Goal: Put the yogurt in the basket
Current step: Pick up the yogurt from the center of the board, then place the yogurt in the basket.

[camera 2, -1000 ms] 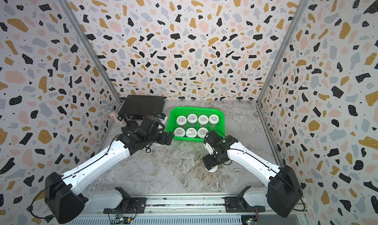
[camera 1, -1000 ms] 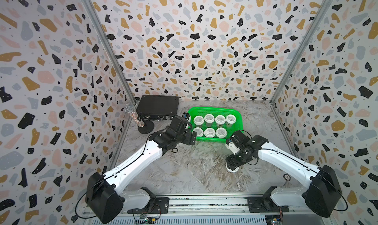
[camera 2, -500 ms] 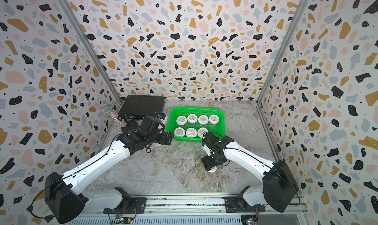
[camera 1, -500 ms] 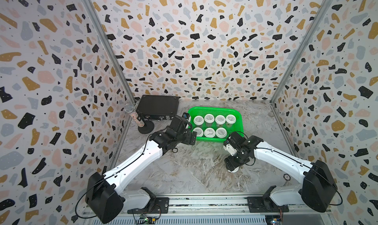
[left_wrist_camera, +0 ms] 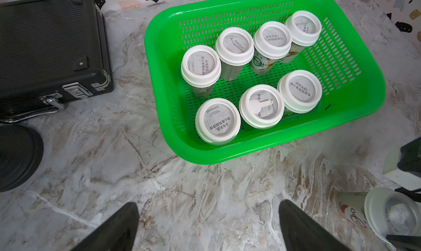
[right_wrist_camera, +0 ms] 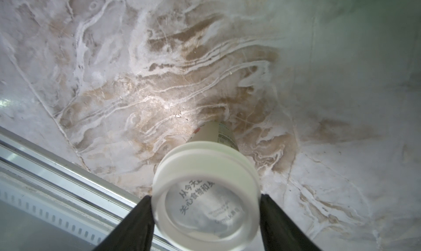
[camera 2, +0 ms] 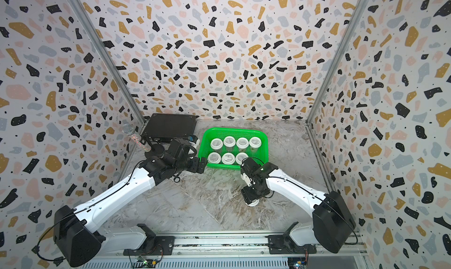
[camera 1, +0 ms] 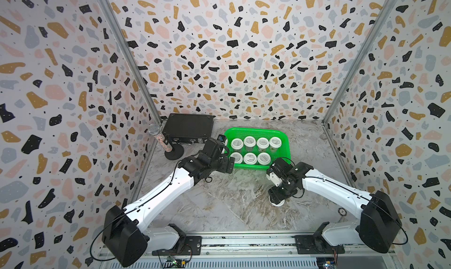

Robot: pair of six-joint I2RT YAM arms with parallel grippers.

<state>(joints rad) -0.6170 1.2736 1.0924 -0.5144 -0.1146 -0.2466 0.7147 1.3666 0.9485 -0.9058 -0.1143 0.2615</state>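
Note:
The green basket [camera 1: 256, 131] [left_wrist_camera: 273, 145] stands at the back of the marble table and holds several yogurt cups [camera 1: 250, 158] [left_wrist_camera: 217, 121] with white lids, all upright. One more yogurt cup [camera 1: 277, 203] [camera 2: 254, 203] [right_wrist_camera: 206, 199] stands on the table in front of the basket. My right gripper [camera 1: 277, 199] [right_wrist_camera: 206, 197] reaches down over it, a black finger pressed against each side of its lid. My left gripper [camera 1: 228, 161] [left_wrist_camera: 209, 205] hangs open beside the basket's near left corner with only bare table between its fingers.
A black flat case [camera 1: 188, 128] lies left of the basket against the back wall. A glittery microphone [camera 1: 158, 138] leans on a round black stand [camera 1: 174, 154] in front of it. A small round disc [camera 1: 342, 211] lies near the right wall. A metal rail [right_wrist_camera: 57, 167] runs along the table's front edge.
The right gripper's fingers have closed in on the lone cup's lid, and that arm has shifted slightly left. The left arm has stayed still.

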